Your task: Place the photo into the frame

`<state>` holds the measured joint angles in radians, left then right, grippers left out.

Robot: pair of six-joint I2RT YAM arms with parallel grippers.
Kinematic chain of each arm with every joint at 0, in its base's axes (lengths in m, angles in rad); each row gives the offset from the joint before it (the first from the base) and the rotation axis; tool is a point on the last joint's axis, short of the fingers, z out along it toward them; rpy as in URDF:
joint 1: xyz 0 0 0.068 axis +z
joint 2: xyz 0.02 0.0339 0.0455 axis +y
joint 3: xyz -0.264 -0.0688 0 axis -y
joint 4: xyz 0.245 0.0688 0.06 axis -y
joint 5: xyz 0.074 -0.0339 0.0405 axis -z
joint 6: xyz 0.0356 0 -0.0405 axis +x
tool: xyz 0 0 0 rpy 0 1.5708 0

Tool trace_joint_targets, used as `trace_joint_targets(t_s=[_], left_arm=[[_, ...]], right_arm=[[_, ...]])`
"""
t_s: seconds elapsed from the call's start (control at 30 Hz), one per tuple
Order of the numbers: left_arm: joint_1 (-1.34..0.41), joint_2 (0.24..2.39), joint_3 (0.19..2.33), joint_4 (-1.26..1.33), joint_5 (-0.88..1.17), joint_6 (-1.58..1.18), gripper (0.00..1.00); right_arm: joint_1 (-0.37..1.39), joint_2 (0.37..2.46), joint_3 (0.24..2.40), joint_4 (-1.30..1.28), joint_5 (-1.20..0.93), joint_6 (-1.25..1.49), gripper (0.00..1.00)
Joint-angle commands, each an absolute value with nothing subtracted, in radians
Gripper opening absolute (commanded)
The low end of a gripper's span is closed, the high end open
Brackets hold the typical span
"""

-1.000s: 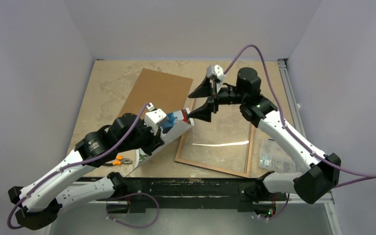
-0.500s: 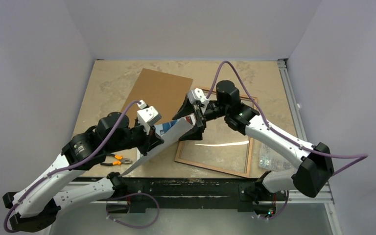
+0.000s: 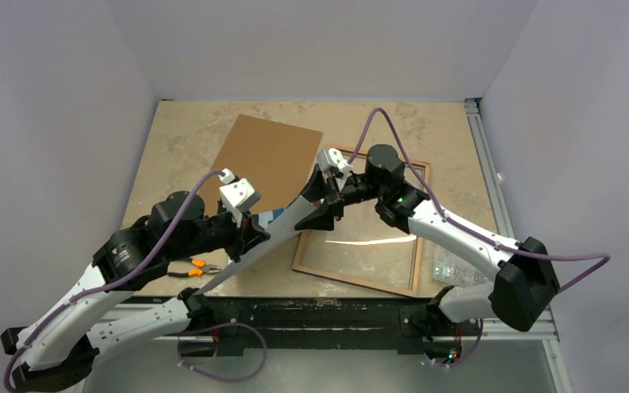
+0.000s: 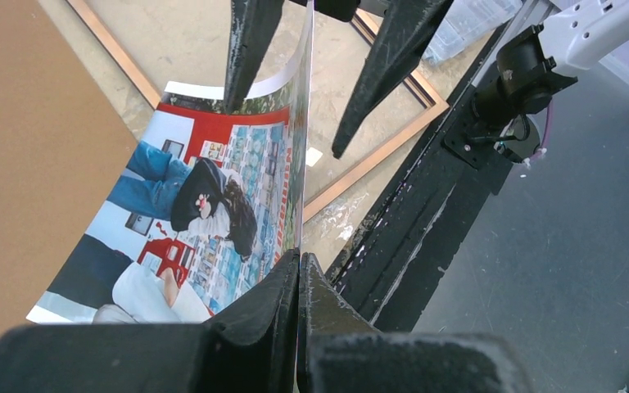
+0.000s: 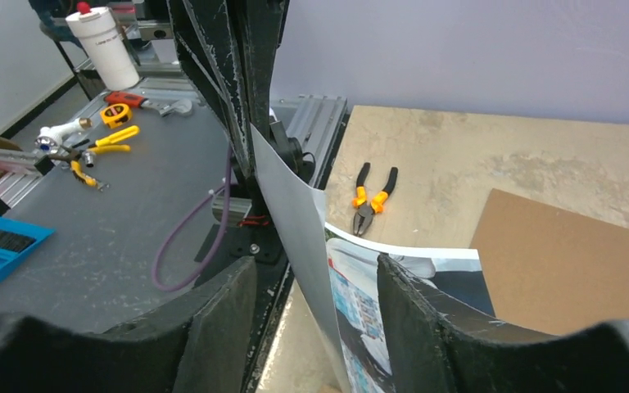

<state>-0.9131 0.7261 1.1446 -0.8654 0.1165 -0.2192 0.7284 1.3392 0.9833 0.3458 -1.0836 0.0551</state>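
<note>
Left gripper (image 4: pixel 299 266) pinches the photo (image 4: pixel 213 205) (right gripper (image 5: pixel 315 270) straddles it, jaws apart).

L fingers (image 4: pixel 262 315) clamped, R fingers (image 5: pixel 213 327) apart

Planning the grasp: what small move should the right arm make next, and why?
Probably close the right pincer on the photo: its fingers straddle the free end with gaps both sides, while the left pincer pinches a long edge about midway.

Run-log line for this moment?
left pincer: shut on large colour vending-machine photo | right pincer: open, straddling photo | thin-railed brown rectangular frame: lying flat, no photo inside
</note>
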Motion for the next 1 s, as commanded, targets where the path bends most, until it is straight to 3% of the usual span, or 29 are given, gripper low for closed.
trace_joint_targets(t_s=[0.0, 0.1, 0.47, 0.57, 0.67, 0.83, 0.97], left_arm=[[-0.919, 0.698, 1.186, -0.836, 0.088, -0.234, 0.0], [-0.919, 0.693, 1.187, -0.832, 0.082, -0.24, 0.0], [-0.919, 0.667, 1.187, -0.79, 0.047, -0.261, 0.0], [-0.919, 0.659, 1.184, -0.775, 0.034, -0.272, 0.07], [-0.919, 0.652, 1.178, -0.744, 0.025, -0.292, 0.22], [-0.919, 0.647, 1.167, -0.673, 0.005, -0.35, 0.58], [-0.919, 0.646, 1.169, -0.643, -0.037, -0.376, 0.74]], right_arm=[[0.734, 1.313, 0.987, 0.42, -1.074, 0.135, 0.52], [0.735, 1.305, 0.992, 0.415, -1.074, 0.147, 0.46], [0.734, 1.279, 1.007, 0.452, -1.042, 0.203, 0.0], [0.734, 1.279, 1.017, 0.448, -1.028, 0.215, 0.0], [0.734, 1.276, 1.025, 0.453, -1.005, 0.239, 0.0], [0.735, 1.265, 1.014, 0.536, -0.957, 0.329, 0.0], [0.735, 1.245, 1.026, 0.512, -0.897, 0.346, 0.0]])
